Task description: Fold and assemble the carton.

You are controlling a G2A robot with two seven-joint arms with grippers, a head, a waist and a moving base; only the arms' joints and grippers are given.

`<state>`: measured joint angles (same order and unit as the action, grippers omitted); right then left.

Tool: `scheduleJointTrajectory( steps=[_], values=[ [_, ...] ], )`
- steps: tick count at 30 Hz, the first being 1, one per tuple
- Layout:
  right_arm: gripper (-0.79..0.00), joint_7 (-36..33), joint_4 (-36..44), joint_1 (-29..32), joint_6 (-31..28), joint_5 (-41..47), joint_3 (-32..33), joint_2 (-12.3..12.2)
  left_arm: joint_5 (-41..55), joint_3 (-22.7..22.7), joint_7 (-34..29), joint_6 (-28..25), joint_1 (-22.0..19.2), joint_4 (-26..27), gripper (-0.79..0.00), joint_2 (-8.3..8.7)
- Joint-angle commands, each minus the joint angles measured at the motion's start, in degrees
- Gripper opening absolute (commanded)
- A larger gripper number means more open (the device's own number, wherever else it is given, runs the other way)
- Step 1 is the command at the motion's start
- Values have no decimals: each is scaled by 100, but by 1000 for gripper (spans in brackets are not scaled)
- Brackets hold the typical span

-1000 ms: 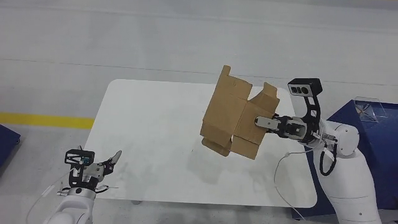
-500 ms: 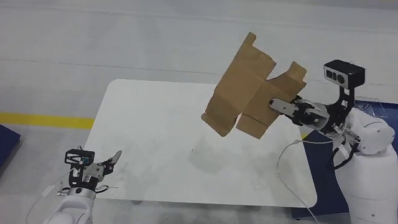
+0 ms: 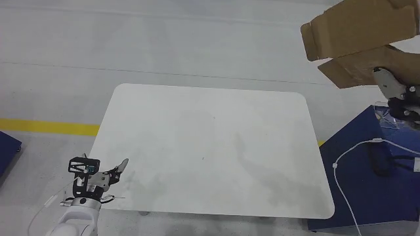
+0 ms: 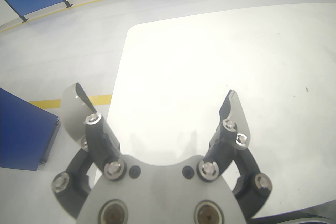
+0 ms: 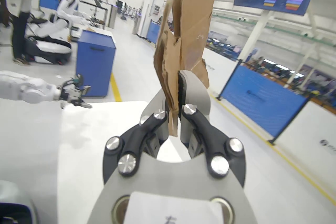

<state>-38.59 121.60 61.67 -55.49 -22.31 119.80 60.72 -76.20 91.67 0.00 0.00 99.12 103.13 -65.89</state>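
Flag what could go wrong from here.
1. The right gripper pinches only one edge of the flat carton, in the air beyond the table; a slip could drop it on the floor.
2. The left gripper, open at the table's opposite corner, likely sits too far off to steady it.

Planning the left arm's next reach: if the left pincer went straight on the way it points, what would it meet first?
The open left pincer is held above the white rounded-corner table top and points across it with nothing in between. Its tilt and depth are unclear, so whether it would meet the top or pass above it can't be told.
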Motion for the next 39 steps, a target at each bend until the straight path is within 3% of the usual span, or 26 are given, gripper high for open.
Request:
scheduleJointTrajectory(
  steps=[1,7,11,16,19,22,27,29,35,39],
  values=[
    [-785,515,358,104,-226,-958,115,45,0,0,0,0,0,0,0,0],
    [-785,2221,1305,515,-251,-3627,105,136,0,0,0,0,0,0,0,0],
    [-785,4045,1305,549,-206,-6199,-91,98,0,0,0,0,0,0,0,0],
    [-785,6397,1305,1446,1211,-9088,-706,38,0,0,0,0,0,0,0,0],
    [-785,7110,1305,2026,1954,-9923,-916,17,0,0,0,0,0,0,0,0],
    [-785,7372,1305,2365,2345,-10194,-1037,9,0,0,0,0,0,0,0,0],
    [-785,7575,1305,2484,2419,-10168,-1140,-21,0,0,0,0,0,0,0,0],
    [-785,7441,1305,2400,2156,-9522,-1055,-16,0,0,0,0,0,0,0,0],
    [-785,5956,871,1793,698,-5705,-732,-18,0,0,0,0,0,0,0,0],
    [-785,4182,243,1344,110,-2710,-1104,-157,0,0,0,0,0,0,0,0]
  ],
)
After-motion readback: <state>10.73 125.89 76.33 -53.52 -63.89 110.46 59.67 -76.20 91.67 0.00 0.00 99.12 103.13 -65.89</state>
